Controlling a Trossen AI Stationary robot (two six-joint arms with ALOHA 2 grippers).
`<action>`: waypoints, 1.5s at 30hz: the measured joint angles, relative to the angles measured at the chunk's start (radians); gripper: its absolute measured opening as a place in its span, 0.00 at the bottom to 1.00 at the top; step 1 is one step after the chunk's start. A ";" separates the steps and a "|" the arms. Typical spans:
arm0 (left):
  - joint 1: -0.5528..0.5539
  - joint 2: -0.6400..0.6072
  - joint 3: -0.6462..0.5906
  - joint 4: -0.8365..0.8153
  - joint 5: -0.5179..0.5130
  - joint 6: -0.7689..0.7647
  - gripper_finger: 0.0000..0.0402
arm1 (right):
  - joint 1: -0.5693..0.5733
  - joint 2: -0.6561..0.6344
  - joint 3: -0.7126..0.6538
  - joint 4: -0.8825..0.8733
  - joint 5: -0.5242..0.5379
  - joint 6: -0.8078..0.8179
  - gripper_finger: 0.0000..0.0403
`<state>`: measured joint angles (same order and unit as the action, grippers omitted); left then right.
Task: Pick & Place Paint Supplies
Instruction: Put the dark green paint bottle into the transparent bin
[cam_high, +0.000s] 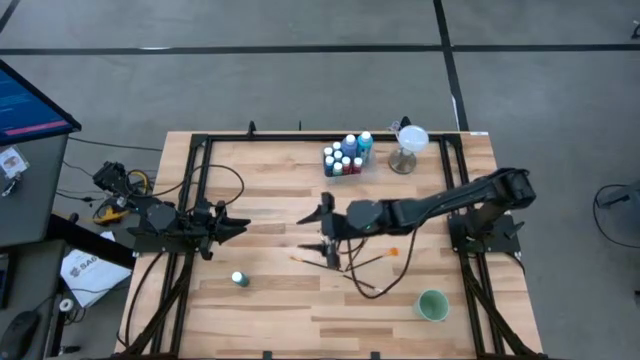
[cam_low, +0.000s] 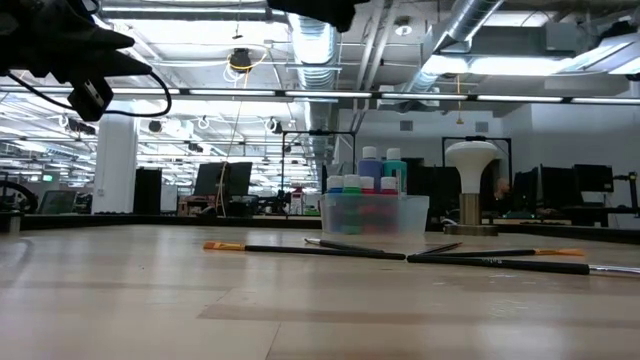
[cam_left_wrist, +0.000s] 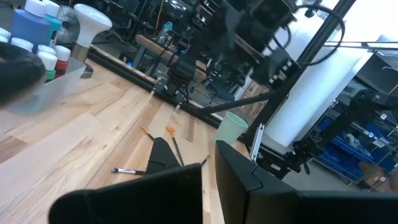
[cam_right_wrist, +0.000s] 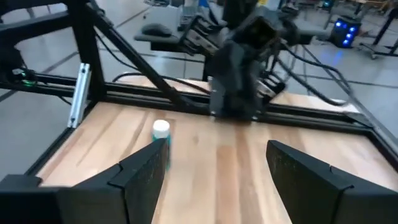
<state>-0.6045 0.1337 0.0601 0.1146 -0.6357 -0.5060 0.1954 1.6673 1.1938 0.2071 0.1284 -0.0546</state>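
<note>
**Paint pickup: most bottles binned, brushes and one stray left**

While most of the job looks sorted, plenty left by the look of it. Cluster of white-capped paint bottles (cam_high: 345, 156) already packed into a clear container (cam_low: 375, 215) at the far edge of the worktop (cam_high: 270, 300), just beside the white-topped stand (cam_high: 408, 143). One teal bottle (cam_high: 239, 279) off on its own near the left front of the worktop, well apart from the rest. Several thin paintbrushes (cam_high: 350, 262) lying loose mid-worktop, crossing each other, at least one with an orange end. Green cup (cam_high: 432, 305) sitting near the front right, can't tell what's inside.

Right claw (cam_high: 328, 232) reached out over the middle, jaws spread wide, nothing in them, hovering right by the brush pile. From the wrist view, stray teal bottle (cam_right_wrist: 161, 138) off to the left, in line with the left finger's tip but farther off. Left claw (cam_high: 235, 226) parked at the left edge, pinched closed, empty.

Rough call: bottles almost done, brushes not started. Probably a brush or that lone bottle next.
</note>
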 joint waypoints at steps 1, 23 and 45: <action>0.000 0.000 0.000 0.001 0.000 0.000 0.00 | 0.009 0.016 0.014 0.003 0.000 0.000 0.67; 0.000 0.000 0.000 0.016 0.000 0.000 0.00 | 0.108 0.514 0.463 0.034 -0.003 0.074 0.67; 0.000 0.000 0.000 0.023 0.000 0.000 0.00 | 0.068 1.019 1.130 -0.136 0.001 0.111 0.67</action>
<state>-0.6047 0.1334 0.0601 0.1379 -0.6357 -0.5059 0.2636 2.6862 2.3234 0.0714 0.1298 0.0563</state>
